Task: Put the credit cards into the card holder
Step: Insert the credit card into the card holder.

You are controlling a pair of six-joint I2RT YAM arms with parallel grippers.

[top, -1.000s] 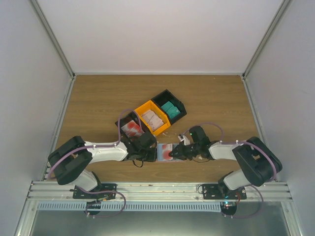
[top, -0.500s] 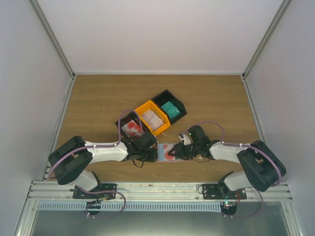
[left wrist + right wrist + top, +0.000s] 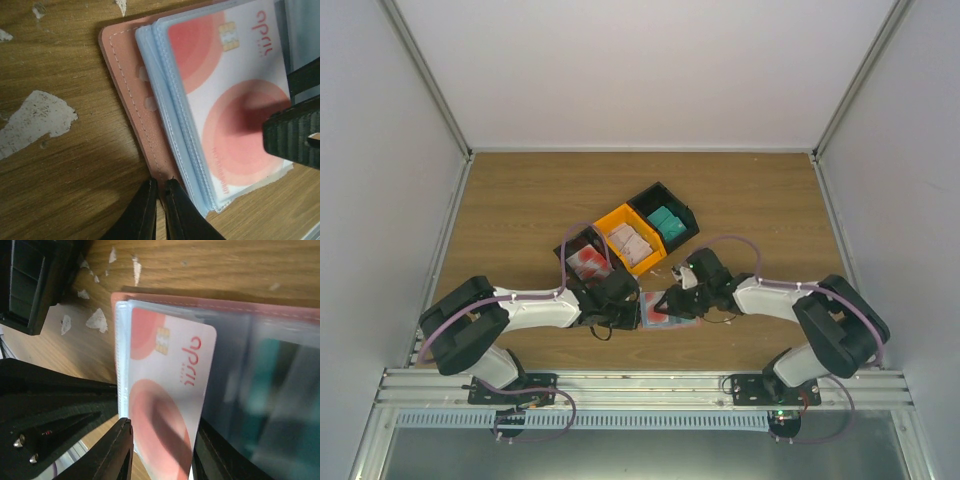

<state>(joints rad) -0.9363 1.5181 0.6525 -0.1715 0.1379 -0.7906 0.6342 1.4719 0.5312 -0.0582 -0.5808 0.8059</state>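
Observation:
The reddish-brown card holder (image 3: 663,314) lies open on the table between my grippers, its light blue pockets facing up. A white credit card with red blobs (image 3: 225,100) sits in the top pocket; it also shows in the right wrist view (image 3: 170,370). My left gripper (image 3: 161,182) is shut on the card holder's brown cover (image 3: 130,100) at its near edge. My right gripper (image 3: 162,429) is open just above the card, one finger on each side of it. A blurred teal shape (image 3: 265,390) shows through the other pocket.
A row of three bins stands just behind the card holder: a black one with red-and-white cards (image 3: 588,258), an orange one with pale cards (image 3: 630,243), a black one with teal cards (image 3: 668,222). Small white scraps (image 3: 35,120) lie on the wood beside the holder.
My right gripper has moved left over the card holder, toward the left gripper and the bins. The left gripper and the holder have stayed put.

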